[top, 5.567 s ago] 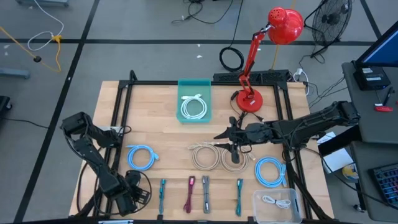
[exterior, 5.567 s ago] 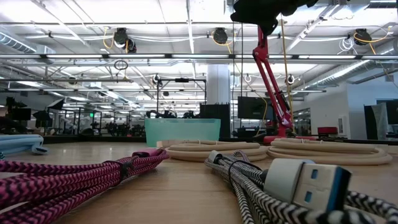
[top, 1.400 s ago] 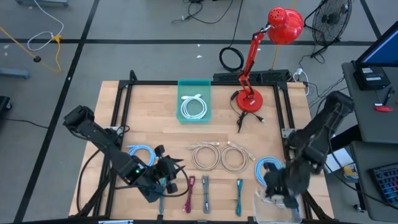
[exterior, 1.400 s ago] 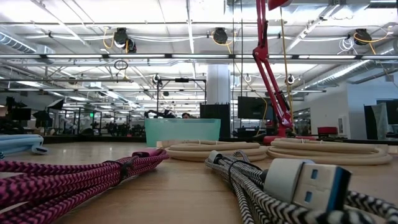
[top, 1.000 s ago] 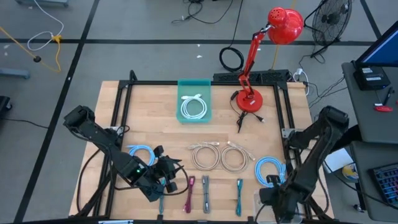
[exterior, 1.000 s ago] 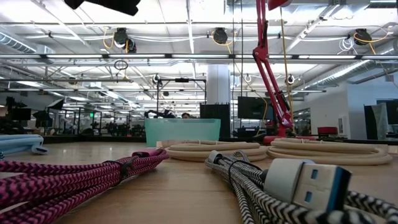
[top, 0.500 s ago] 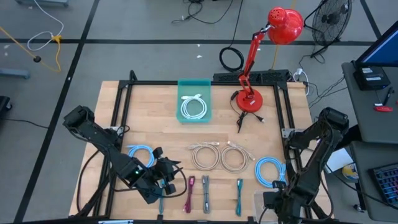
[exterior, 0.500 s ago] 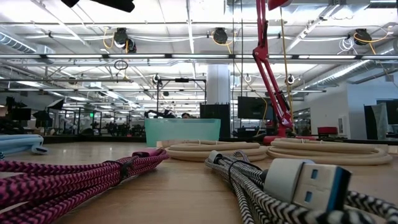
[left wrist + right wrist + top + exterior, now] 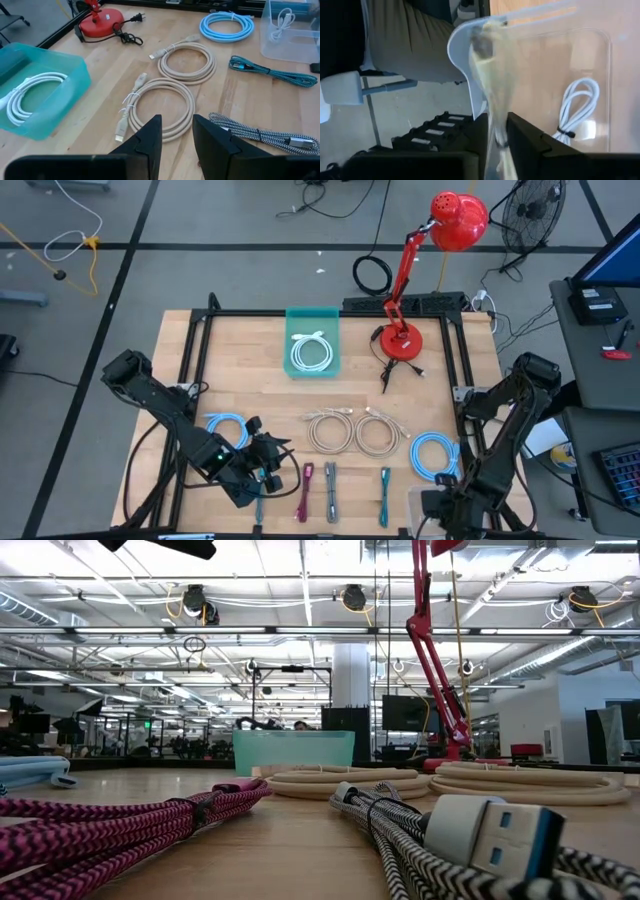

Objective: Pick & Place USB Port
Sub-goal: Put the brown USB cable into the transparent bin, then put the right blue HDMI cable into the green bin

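Roughly: the place step looks to be wrapping up. The right pincer [image 9: 447, 510] is low over the clear bin [image 9: 560, 75] at the near right corner of the table [image 9: 260, 360], right at the bin wall. I can't tell whether it's gripping or slack. The white cable [image 9: 580, 110] lies inside the bin. The left pincer [image 9: 176, 137] is empty, its jaws moderately apart, hovering near left over the teal cable [image 9: 250, 132]. My guess for the next move is that the right arm lifts straight up without dragging the bin, then the left drops for the next pick.
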Motion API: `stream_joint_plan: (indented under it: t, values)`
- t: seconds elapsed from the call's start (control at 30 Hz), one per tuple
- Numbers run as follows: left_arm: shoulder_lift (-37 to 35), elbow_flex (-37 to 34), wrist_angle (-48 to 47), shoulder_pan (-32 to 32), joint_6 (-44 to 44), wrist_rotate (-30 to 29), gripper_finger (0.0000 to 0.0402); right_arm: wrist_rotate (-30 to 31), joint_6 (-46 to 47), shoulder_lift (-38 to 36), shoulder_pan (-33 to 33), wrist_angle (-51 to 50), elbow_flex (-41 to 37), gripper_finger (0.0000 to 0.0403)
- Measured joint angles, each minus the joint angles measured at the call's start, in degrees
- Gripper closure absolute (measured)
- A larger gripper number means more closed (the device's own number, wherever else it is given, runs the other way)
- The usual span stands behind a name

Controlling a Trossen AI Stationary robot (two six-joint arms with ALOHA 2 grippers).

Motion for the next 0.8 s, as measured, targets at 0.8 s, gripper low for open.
stream_joint_plan:
  t: [0.8]
  values:
    - [0.0, 0.0, 0.0, -0.3, 0.8, -1.5, 0.0289, -1.2, -9.8, 0.0, -4.1, 7.1, 0.0, 0.0287]
